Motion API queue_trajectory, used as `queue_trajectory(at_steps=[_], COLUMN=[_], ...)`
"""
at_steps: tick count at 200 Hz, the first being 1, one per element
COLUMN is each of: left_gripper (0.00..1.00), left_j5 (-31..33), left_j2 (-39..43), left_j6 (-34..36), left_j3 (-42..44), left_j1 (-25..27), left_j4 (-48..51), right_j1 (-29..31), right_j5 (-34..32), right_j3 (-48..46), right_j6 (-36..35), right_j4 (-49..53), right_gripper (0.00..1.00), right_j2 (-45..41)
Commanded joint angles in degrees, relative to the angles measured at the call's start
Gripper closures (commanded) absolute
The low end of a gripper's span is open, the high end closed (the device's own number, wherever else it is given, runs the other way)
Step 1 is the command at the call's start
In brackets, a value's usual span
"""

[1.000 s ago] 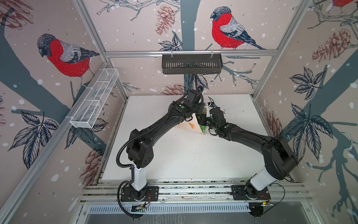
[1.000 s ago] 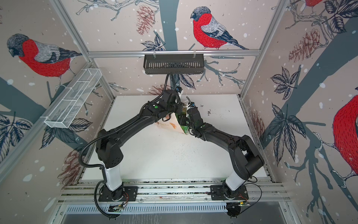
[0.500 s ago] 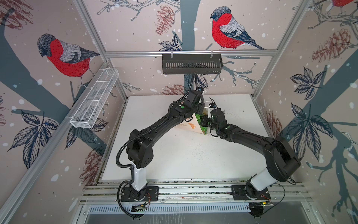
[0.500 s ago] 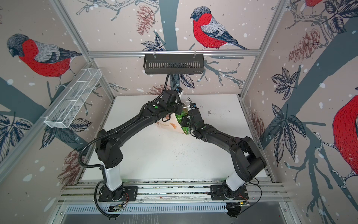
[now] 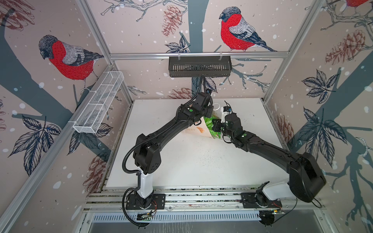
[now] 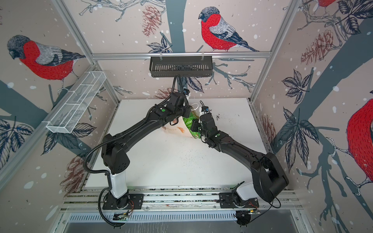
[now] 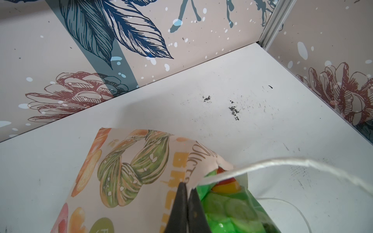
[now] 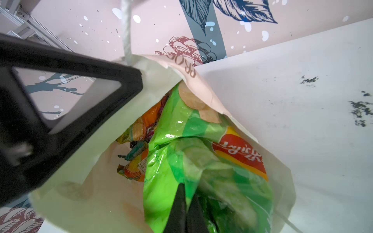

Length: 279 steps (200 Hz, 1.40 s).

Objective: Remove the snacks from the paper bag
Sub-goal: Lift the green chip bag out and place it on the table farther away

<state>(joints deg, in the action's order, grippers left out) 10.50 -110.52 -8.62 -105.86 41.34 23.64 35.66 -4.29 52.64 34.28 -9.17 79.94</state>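
The paper bag (image 5: 194, 129) (image 6: 173, 130) lies tilted at the table's middle back, its mouth facing right. My left gripper (image 7: 186, 184) is shut on the bag's rim beside a white cord handle (image 7: 282, 163). A large green snack packet (image 8: 181, 157) (image 5: 210, 126) sticks out of the mouth, and my right gripper (image 8: 187, 188) is shut on its crinkled edge. Deeper in the bag lie orange and yellow packets (image 8: 141, 125) and a teal one (image 8: 135, 150). The left gripper's black body (image 8: 60, 100) holds the upper bag wall up.
A black slotted basket (image 5: 199, 66) hangs on the back wall above the bag. A white wire basket (image 5: 99, 105) is fixed to the left wall. Dark crumbs (image 7: 234, 111) speckle the white table (image 5: 191, 161) to the right of the bag.
My right gripper has shut on the green packet, and more of the green shows outside the bag's mouth. The left gripper has kept its hold on the rim.
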Motion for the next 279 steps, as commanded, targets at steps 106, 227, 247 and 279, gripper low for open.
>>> queue_trajectory(at_steps=[106,227,247,279], left_gripper=[1.00,1.00,1.00,1.00], left_j5=[4.4,7.0,7.2,5.2], left_j2=[-0.4,4.3,5.2,7.9], left_j6=[-0.6,-1.8,-1.9,-2.3], left_j3=[0.0,8.0,8.9,11.3], left_j1=[-1.1,-2.1,-2.2,-2.2], left_j4=[1.1,-2.6,-2.6,-3.3], right_j1=[0.3,-8.6,-10.5,-18.0], right_j5=[-8.9,-5.0,-6.8,-7.6], right_j3=[0.8,5.6,5.6,3.4], right_j6=[-1.9,-3.1,-4.2,-5.1], right_j4=[10.2,12.6,12.3,8.9], right_gripper=[1.00,1.00,1.00,1.00], right_j2=[-15.2,-20.1,-19.2,-14.8])
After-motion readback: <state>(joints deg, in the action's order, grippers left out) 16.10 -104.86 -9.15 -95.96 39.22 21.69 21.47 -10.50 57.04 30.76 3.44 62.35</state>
